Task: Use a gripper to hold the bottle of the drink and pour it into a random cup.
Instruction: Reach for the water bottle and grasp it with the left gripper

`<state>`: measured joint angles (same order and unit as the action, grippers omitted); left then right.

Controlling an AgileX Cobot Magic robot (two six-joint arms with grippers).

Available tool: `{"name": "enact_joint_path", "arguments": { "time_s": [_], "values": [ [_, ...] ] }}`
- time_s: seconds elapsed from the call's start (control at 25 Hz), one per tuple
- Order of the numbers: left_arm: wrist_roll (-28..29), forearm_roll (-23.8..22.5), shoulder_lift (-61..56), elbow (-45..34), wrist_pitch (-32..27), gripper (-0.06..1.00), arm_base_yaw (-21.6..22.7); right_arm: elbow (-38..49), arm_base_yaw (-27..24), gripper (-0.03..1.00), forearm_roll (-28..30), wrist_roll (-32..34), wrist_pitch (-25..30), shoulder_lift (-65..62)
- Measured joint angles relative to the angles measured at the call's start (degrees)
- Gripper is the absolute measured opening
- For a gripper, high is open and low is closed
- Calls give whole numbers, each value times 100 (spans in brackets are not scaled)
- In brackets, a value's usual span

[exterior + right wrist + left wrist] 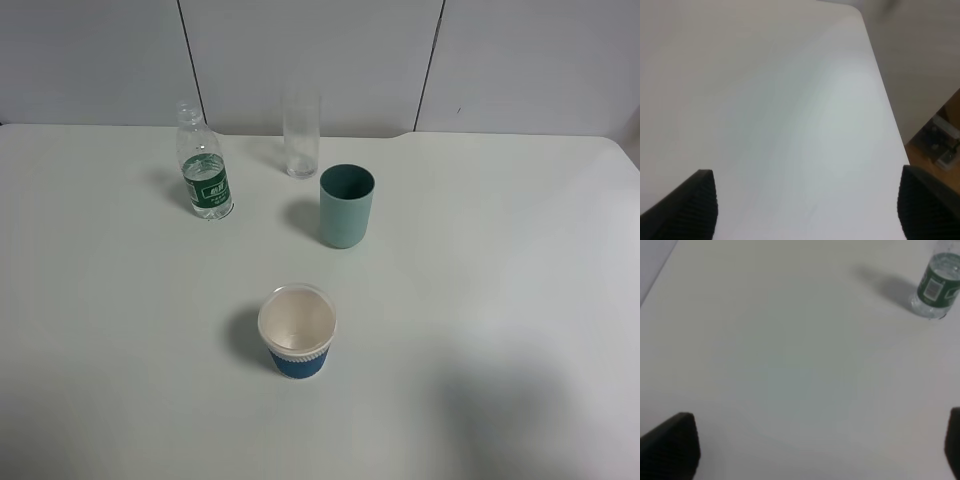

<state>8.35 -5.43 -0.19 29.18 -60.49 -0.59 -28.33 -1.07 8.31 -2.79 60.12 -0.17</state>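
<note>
Bottle (206,180): one, clear plastic, green label.
Drinking vessels: three in all. One teal cup (346,207), one clear glass (300,140), one blue-and-white paper cup (297,332).
Table (500,280): one, white.
Grippers: two. Left gripper (812,445), right gripper (805,205), two black jaws each.

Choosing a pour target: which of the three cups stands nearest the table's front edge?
The short paper cup, white inside with a blue band; the matte teal tumbler and tall clear glass stand farther back.

The green-labelled bottle (205,172) is standing upright, holding clear drink (212,210), well apart at nine o'clock from the upright teal cup (346,207).
</note>
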Motion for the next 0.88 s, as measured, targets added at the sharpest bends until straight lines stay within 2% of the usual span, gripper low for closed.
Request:
{"name": "enact_joint_path", "arguments": {
  "time_s": [0.6,0.88],
  "values": [
    [-28,0,177,18,27,99,0,0,0,74,0,0,0,0],
    [-414,0,1185,396,645,99,0,0,0,74,0,0,0,0]
  ]
}}
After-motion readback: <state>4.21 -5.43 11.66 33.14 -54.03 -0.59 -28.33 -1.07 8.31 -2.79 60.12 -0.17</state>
